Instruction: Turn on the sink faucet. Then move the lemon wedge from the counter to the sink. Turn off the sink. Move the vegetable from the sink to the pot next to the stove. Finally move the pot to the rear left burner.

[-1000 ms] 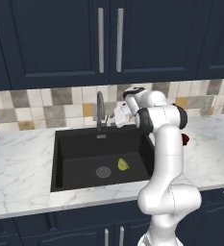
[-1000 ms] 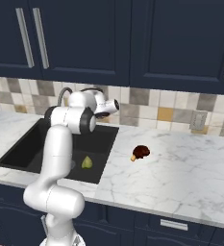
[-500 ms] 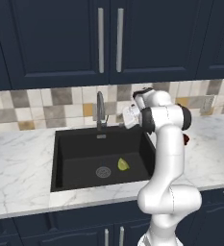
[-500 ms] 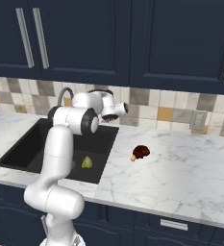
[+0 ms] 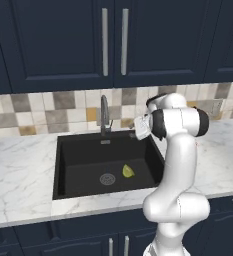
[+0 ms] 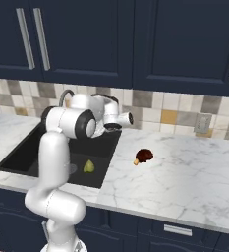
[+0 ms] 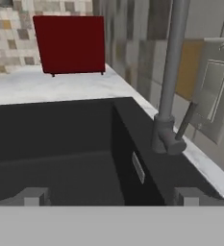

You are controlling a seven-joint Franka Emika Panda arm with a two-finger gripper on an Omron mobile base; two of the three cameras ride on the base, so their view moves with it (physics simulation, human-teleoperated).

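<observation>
The sink faucet [image 5: 104, 114] stands behind the black sink [image 5: 68, 165], its thin lever [image 7: 186, 120] angled out to the side. The lemon wedge [image 5: 128, 171] lies on the sink floor beside the round drain [image 5: 107, 178]; it is also in the right base view [image 6: 89, 167]. My gripper [image 7: 111, 197] is open and empty. It hangs over the sink's right part, level with the faucet base [image 7: 163, 140] and apart from it. My hand [image 5: 141, 128] sits right of the spout. The pot and the stove are out of view.
A dark reddish-brown round lump [image 6: 144, 155] lies on the marble counter [image 6: 185, 167] right of the sink. A red box [image 7: 70, 44] stands on the counter beyond the sink's far end. Tiled wall and dark cabinets rise behind the faucet.
My hand has drawn back to the right, away from the faucet, with the jaws staying open. The lemon wedge has stayed where it was in the sink.
</observation>
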